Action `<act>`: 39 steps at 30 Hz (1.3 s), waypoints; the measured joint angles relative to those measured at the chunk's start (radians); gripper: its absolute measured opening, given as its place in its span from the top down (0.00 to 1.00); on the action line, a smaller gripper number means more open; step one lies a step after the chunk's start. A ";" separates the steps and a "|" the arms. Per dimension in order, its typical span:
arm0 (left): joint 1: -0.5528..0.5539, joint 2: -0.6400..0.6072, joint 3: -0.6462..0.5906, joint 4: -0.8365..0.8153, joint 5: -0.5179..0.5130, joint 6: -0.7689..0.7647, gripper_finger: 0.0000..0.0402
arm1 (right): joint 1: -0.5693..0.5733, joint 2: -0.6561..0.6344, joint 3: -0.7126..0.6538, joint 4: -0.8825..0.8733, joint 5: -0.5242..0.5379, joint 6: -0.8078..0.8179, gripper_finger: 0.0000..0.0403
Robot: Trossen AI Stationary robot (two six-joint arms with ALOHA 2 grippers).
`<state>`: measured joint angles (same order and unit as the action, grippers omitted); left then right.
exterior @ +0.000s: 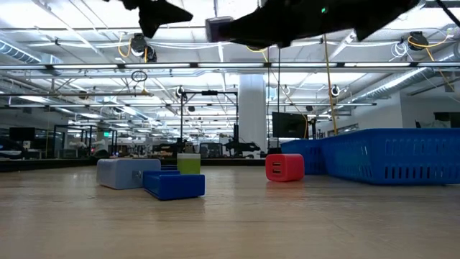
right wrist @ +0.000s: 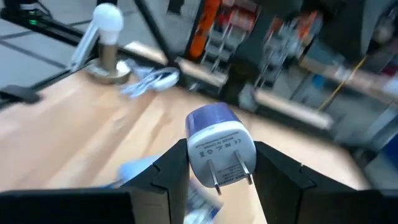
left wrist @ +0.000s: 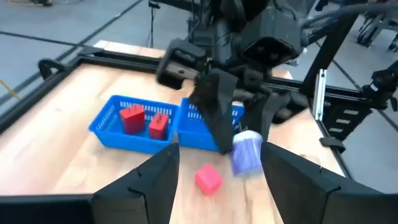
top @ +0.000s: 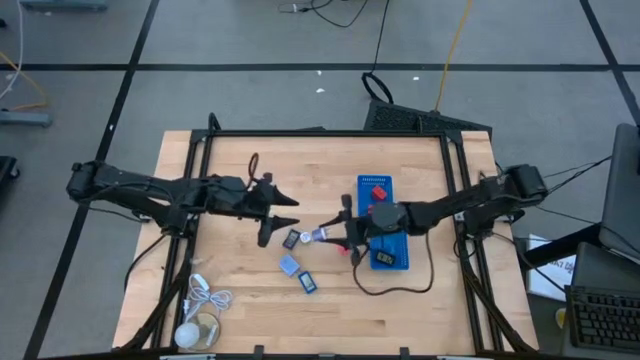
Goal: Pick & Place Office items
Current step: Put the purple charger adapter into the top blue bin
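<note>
Desk (top: 250, 290): pale wood, dark-framed. Two blue trays (top: 377, 187), end to end, at 3 o'clock from the desk's centre. Coiled white cable (top: 210, 298) with round white object (top: 188, 335), at 7 o'clock corner. Keyboard (top: 605, 318) beyond the desk, at 4 o'clock.

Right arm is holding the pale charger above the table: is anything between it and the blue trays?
Nothing visible blocks it. The right gripper holds the pale charger in the air beside the blue trays. A red piece lies on the table below, under the carry path rather than in it.
</note>
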<state>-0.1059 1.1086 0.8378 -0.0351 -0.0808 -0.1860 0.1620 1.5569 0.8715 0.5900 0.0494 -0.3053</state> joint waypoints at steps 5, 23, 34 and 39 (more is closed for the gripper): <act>0.007 -0.079 -0.112 0.076 -0.019 0.021 0.45 | 0.008 -0.172 0.002 -0.325 -0.002 0.186 0.66; 0.091 -0.292 -0.436 0.368 -0.079 -0.112 0.54 | -0.059 -0.390 0.000 -1.151 0.259 0.555 0.66; 0.099 -0.283 -0.436 0.366 -0.078 -0.105 0.47 | -0.183 -0.314 0.000 -1.310 0.183 0.563 0.66; 0.099 -0.283 -0.436 0.366 -0.078 -0.105 0.44 | -0.196 -0.290 0.000 -1.330 0.181 0.557 0.66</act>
<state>-0.0067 0.8253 0.4015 0.3305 -0.1593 -0.2913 -0.0338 1.2671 0.8715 -0.7404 0.2302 0.2513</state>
